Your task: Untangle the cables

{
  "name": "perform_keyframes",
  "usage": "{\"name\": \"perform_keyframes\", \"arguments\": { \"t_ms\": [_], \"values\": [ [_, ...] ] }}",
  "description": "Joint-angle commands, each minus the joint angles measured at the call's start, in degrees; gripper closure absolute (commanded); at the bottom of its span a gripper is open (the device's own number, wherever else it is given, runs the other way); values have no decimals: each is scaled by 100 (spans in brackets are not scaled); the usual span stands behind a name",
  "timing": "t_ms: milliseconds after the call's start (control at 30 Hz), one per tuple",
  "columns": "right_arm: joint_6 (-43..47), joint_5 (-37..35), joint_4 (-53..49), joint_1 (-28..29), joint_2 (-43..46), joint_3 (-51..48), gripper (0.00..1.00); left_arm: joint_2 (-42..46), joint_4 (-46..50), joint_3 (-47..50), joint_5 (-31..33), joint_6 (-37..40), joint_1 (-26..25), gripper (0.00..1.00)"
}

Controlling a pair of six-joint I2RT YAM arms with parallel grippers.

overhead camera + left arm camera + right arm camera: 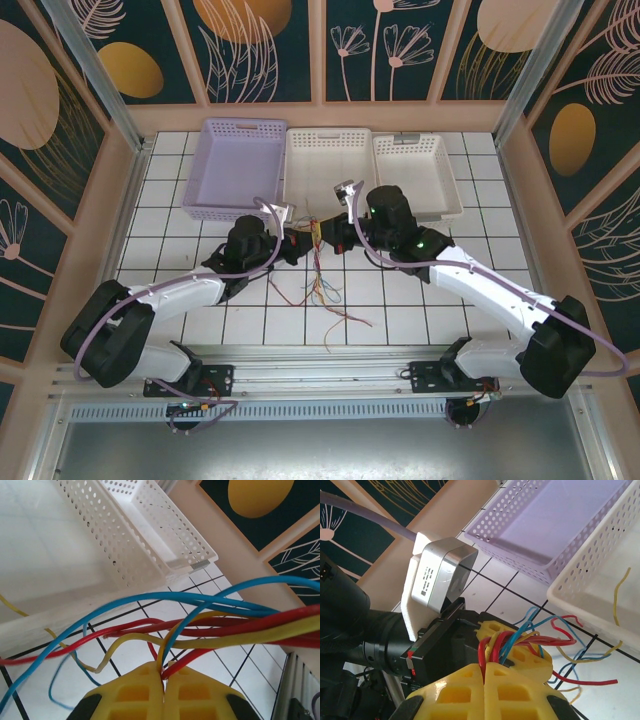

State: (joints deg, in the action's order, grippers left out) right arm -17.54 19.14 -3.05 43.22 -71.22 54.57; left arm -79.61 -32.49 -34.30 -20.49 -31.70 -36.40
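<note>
Cables (pixel 240 624) partly hidden inside left hand (pixel 162 677)

Three baskets stand in a row at the far side of the white tiled bench (pixel 165 200): a lilac perforated plastic basket (pixel 245 125) left, a white perforated plastic basket (pixel 328 165) middle, a second white plastic basket (pixel 420 170) right. Before the middle one the left yellow-fingered end effector (pixel 303 240) and the right yellow-fingered end effector (pixel 332 238) meet, thin multicoloured flexible cables (pixel 320 290) between them, their ends trailing nearer on the tiles.
</note>
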Motion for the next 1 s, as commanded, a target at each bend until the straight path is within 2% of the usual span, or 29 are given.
{"name": "perform_keyframes", "arguments": {
  "t_ms": [0,667,867,900,967],
  "values": [
    [-138,39,131,46,197,-171,100,34,-410,-43,55,-80,17,100],
    [-355,126,122,-323,148,-458,100,1336,-268,453,348,-130,17,100],
    [-406,310,-22,-480,-149,-346,100,1629,372,220,739,-147,15,100],
    [-414,348,-20,-490,-184,-339,99,1678,496,165,812,-153,23,100],
    [-423,442,14,-503,-245,-335,90,1808,824,50,1026,-206,19,100]
  ]
}}
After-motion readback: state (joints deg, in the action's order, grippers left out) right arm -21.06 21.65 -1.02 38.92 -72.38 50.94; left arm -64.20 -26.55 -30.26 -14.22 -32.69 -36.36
